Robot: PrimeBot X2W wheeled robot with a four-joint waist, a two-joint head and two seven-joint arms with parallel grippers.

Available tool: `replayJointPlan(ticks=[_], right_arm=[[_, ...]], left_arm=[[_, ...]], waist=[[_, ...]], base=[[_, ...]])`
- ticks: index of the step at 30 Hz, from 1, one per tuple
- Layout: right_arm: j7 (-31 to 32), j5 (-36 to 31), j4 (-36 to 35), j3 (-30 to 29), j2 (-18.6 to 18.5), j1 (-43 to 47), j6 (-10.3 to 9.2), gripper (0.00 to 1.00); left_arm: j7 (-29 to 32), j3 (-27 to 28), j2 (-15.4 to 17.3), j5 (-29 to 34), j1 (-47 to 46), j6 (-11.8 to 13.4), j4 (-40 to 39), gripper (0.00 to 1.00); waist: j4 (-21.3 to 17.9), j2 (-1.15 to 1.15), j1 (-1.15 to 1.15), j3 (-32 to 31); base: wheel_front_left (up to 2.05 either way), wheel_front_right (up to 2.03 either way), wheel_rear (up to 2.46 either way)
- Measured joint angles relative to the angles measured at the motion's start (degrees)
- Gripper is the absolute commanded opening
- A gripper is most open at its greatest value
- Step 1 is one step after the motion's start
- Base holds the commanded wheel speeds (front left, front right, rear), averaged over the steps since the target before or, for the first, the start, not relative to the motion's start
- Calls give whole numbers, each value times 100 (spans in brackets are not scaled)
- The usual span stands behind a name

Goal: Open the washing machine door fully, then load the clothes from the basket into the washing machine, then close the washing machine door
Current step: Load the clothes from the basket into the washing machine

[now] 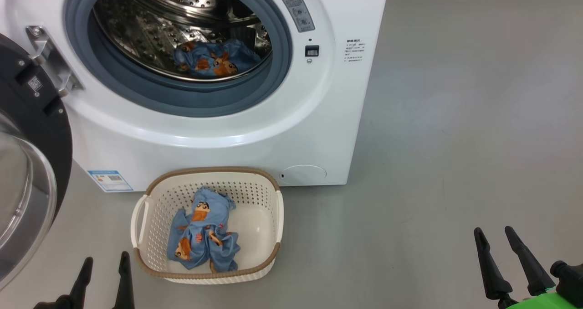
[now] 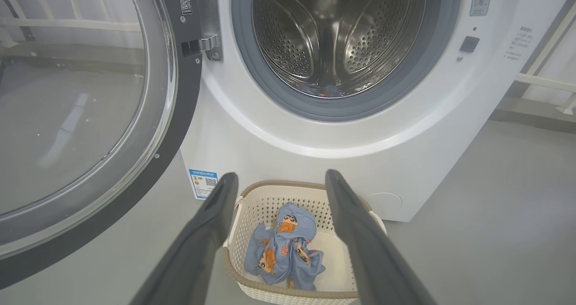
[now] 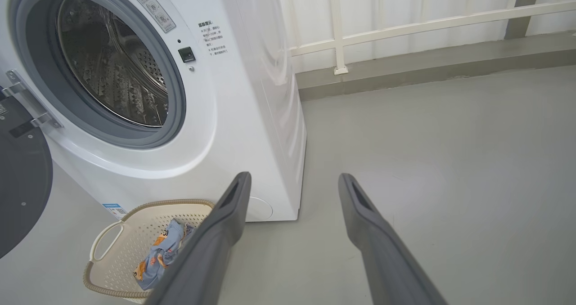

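The white washing machine (image 1: 319, 117) stands with its door (image 1: 27, 131) swung wide to the left, glass bowl facing out. One light-blue cartoon garment (image 1: 214, 59) lies in the steel drum. Another of the clothes (image 1: 202, 234) lies in the cream basket (image 1: 278, 208) on the floor before the machine. My left gripper (image 1: 104, 261) is open at the lower left, just left of the basket. My right gripper (image 1: 494, 234) is open at the lower right, well clear of everything. In the left wrist view the open gripper (image 2: 281, 179) frames the basket (image 2: 252, 197) and its garment (image 2: 283, 251).
Grey floor (image 1: 455, 140) stretches to the right of the machine. A white railing (image 3: 427, 26) and a low kerb run behind it in the right wrist view. The open door (image 2: 90, 116) takes up the space left of the basket.
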Motion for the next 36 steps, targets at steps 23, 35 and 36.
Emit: replayJointPlan(ticks=[23, 35, 36], right_arm=[[0, -1, -76, 15, 93, -219, 0, 100], [0, -2, -176, 116, 154, -1036, 0, 100], [0, -2, -179, 121, 160, -1088, 0, 100]], left_arm=[[0, 71, -101, 42, -201, 0, -19, 100], [0, -126, -9, -55, -1372, 0, 724, 100], [0, -147, 19, -80, -1473, 0, 813, 100]], waist=[[-59, 0, 0, 371], [-166, 0, 0, 1173], [-176, 0, 0, 1243]], base=[[0, 0, 0], [0, 0, 0], [0, 0, 0]])
